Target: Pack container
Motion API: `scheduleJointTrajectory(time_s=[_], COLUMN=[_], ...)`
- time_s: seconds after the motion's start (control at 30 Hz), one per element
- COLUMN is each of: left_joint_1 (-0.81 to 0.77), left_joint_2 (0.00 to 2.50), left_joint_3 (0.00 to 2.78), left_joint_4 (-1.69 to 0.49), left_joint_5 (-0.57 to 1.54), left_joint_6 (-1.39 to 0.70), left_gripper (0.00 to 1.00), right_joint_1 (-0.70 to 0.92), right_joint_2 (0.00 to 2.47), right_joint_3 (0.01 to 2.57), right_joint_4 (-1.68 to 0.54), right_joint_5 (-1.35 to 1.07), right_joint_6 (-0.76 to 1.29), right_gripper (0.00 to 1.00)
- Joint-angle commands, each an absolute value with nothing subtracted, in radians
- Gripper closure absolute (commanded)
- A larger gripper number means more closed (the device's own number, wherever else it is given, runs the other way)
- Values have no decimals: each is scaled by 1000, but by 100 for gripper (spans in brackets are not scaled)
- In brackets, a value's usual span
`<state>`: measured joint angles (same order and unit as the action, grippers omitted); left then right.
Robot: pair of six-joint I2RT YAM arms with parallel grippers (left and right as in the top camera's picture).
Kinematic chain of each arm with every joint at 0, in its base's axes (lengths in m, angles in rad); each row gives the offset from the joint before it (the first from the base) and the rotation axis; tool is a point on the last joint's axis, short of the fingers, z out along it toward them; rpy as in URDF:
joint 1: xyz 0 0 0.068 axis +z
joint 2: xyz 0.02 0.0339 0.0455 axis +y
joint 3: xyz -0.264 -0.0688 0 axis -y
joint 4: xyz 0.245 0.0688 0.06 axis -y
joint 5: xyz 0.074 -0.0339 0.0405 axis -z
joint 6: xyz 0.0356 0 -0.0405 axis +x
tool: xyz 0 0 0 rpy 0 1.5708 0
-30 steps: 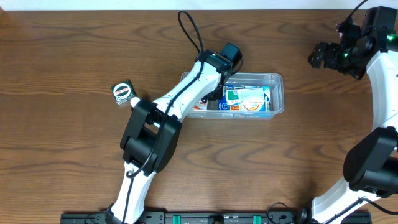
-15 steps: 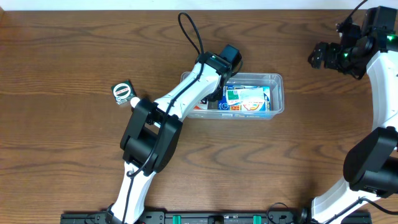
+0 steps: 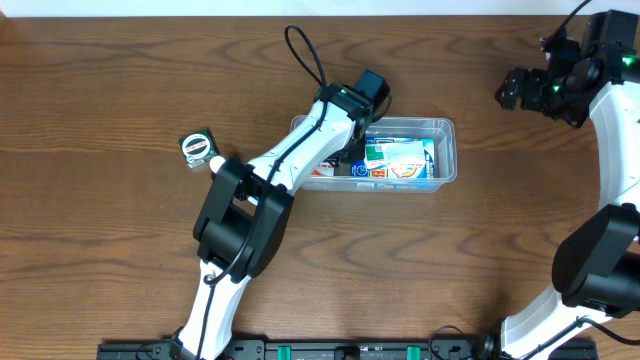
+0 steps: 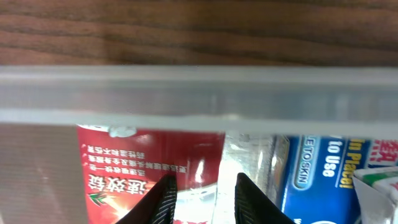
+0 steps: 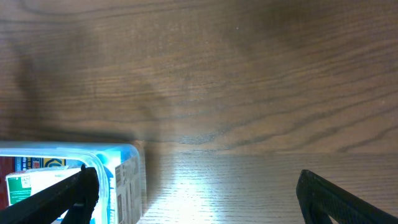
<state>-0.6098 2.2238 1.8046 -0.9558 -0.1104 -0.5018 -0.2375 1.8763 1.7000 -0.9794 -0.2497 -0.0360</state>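
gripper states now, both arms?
Left gripper: partly open inside the container; whether it pinches anything cannot be told.
Right gripper: open, empty.

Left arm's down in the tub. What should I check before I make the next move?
1. The left gripper is inside the container, below its rim: ok.
2. Its jaws are partly open; whether they pinch anything: cannot tell.
3. The right gripper is open and away from the container: ok.
4. Everything packed: not ok, a small green packet lies on the table, left of the container.
5. The container sits flat and upright: ok.
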Motion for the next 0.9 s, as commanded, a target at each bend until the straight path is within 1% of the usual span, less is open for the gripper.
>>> scheduleJointTrajectory(time_s=[0.0, 0.27, 0.57, 0.87], left_joint_1=[-608, -608, -608, -590], left_joint_2=[2243, 2243, 2243, 2242], left_joint_3=[1789, 1789, 1789, 1808], left_joint_4=[-955, -936, -928, -950], left_joint_5=[-85, -35, -28, -73], left_joint_6=[-519, -518, -518, -487], left_gripper=[68, 68, 69, 68], right_joint_1=[-241, -241, -241, -241], right_joint_2=[1879, 1879, 1879, 1879], right_joint_3=[1704, 1704, 1704, 1704], right_joint_4=[-981, -981, -981, -981], right_joint_5=[-250, -250, -250, -250], right_joint_6=[-31, -30, -31, -31], right_gripper=[1, 1, 1, 1])
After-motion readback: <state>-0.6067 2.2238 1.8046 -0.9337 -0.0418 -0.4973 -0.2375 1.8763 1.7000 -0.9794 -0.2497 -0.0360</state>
